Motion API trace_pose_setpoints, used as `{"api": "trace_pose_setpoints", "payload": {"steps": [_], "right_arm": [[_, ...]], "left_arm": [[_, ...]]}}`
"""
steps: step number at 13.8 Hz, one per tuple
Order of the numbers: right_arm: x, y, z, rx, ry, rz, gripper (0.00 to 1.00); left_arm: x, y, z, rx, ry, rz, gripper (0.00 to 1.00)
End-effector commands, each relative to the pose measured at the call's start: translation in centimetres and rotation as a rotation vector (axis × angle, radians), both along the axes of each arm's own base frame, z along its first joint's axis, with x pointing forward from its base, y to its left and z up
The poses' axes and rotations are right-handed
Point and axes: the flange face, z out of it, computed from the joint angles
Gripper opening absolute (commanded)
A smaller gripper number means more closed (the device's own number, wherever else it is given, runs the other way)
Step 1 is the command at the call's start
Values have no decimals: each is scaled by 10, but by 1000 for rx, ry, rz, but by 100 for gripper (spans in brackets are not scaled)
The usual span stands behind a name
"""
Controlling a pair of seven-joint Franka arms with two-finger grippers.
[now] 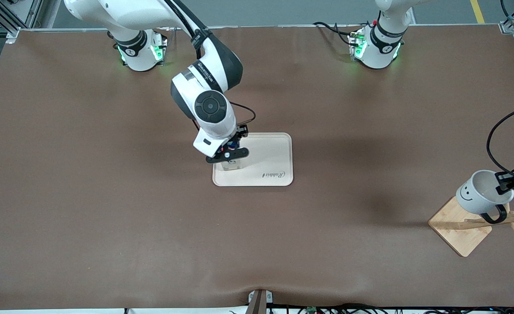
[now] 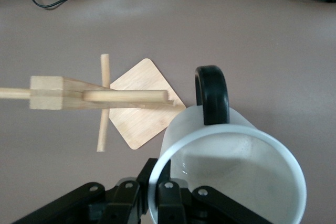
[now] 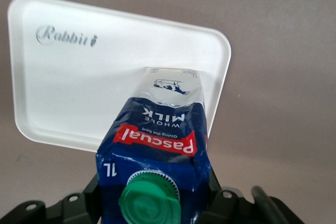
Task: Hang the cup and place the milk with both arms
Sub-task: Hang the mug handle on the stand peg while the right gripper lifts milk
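The white cup (image 1: 479, 192) with a smiley face and black loop handle (image 1: 496, 215) is tilted in the air over the wooden rack (image 1: 460, 226). My left gripper (image 1: 506, 182) is shut on its rim. In the left wrist view the cup (image 2: 231, 171) is pinched at the rim by the left gripper (image 2: 157, 187), and its handle (image 2: 212, 93) is just off the tip of a rack peg (image 2: 126, 96). My right gripper (image 1: 230, 156) is closing on the milk (image 1: 231, 163) at the white tray (image 1: 274, 152). The milk (image 3: 157, 145) stays upright between the jaws of the right gripper (image 3: 155, 198), with its base over the tray's edge (image 3: 79, 87).
The rack has a flat bamboo base (image 2: 142, 108) and thin crossed pegs (image 2: 103, 103), near the left arm's end of the table. Cables (image 1: 501, 131) hang by the left gripper. Brown table cover (image 1: 152, 218) lies all round the tray.
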Motion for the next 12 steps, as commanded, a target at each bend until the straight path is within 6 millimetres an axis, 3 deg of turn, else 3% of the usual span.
{"api": "trace_pose_setpoints", "payload": {"steps": [1,3,5,8,10,12], "right_arm": [[23,-18,53,30,41,-70,0],[48,-70,83,54,130,-161,0],[60,-151,111,5,198,-232,0],[41,-267,99,-127,208,-208,0],[29,-345,74,-76,206,-198,0],[20,-410,43,-31,204,-185,0]], "left_arm": [[2,12,8,-61,-31,20,0],[-1,34,8,-76,-41,59,0],[-1,37,8,-79,-44,67,0],[-4,55,6,-97,-53,99,0],[-3,55,5,-116,-66,107,0],[-3,69,-6,-121,-54,126,0]]}}
